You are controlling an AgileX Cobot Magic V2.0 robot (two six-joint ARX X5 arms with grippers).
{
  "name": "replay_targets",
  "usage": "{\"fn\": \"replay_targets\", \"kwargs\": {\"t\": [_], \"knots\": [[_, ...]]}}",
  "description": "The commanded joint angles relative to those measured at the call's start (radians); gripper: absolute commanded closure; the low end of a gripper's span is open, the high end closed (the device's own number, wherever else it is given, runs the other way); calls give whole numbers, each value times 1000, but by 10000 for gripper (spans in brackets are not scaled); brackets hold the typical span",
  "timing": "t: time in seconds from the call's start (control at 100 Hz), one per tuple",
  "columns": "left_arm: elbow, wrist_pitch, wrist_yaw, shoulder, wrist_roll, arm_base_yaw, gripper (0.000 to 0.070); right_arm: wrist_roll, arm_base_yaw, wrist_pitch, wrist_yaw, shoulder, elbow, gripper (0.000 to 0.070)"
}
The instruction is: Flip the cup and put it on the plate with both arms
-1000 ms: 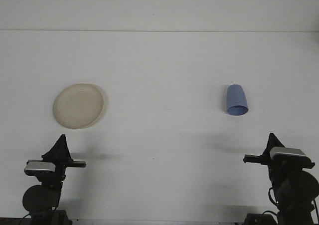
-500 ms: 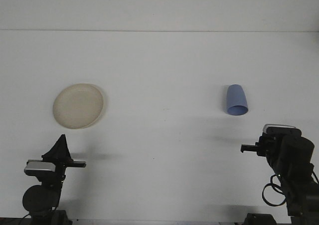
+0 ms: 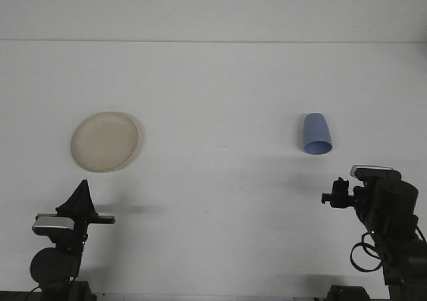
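Observation:
A blue cup (image 3: 316, 134) lies on its side on the white table at the right, its open mouth turned toward me. At the left rests a cream plate (image 3: 105, 141), with nothing on it. My left gripper (image 3: 82, 189) stands near the front edge, below the plate and apart from it, its fingers shut to a point. The right gripper (image 3: 339, 193) hangs raised at the front right, below the cup and not touching it; the wrist hides its tips.
The white table (image 3: 213, 181) runs back to a white wall (image 3: 213, 7). Both arm bases sit at the front corners. A wide bare stretch lies between plate and cup.
The right arm has lifted and leaned forward toward the cup, its wrist now turned. Left arm, cup and plate have not moved.

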Motion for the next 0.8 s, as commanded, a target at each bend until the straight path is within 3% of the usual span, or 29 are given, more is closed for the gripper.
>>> {"fn": "replay_targets", "kwargs": {"t": [0.0,0.17,0.28,0.79], "knots": [[-20,11,-2,-2,-2,-1,687,4,0,21,-1,29,12,291],[-20,11,-2,-2,-2,-1,687,2,0,151,-4,147,-3,290],[-20,11,-2,-2,-2,-1,687,4,0,316,-53,212,-48,289],[-20,11,-2,-2,-2,-1,687,40,-64,983,-53,362,-432,289]]}}
